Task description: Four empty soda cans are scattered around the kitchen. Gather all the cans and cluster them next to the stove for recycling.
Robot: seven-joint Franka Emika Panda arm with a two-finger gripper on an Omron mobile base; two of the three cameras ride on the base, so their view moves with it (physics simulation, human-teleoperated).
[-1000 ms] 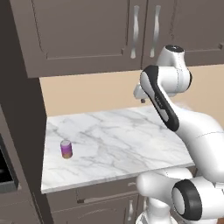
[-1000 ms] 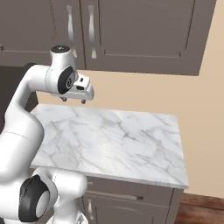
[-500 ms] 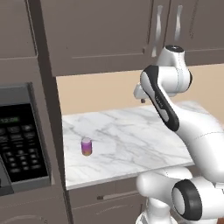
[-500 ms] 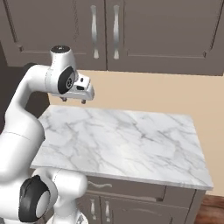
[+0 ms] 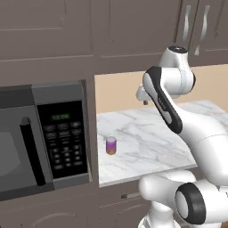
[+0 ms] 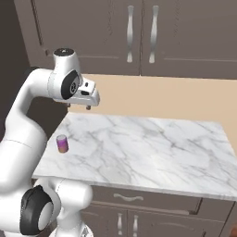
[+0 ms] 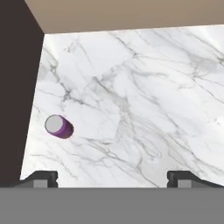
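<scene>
One soda can (image 5: 111,145), purple-pink, stands upright on the marble counter (image 5: 151,147) just right of the microwave (image 5: 42,136), near the counter's left edge. Right of the microwave and well above the can, the gripper (image 6: 78,107) hangs with jaws spread wide, holding nothing. Judged progress: this can remains ungathered; no stove appears here, so carrying remains.

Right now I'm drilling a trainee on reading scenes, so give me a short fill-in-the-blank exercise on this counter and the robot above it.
1. The purple soda can stands upright on the ____ counter.
2. The gripper hangs above the counter with its jaws ____.
3. In the left base view, the appliance left of the can is a ____.
4. The gripper holds ____.

Missing words: marble; open; microwave; nothing
</scene>
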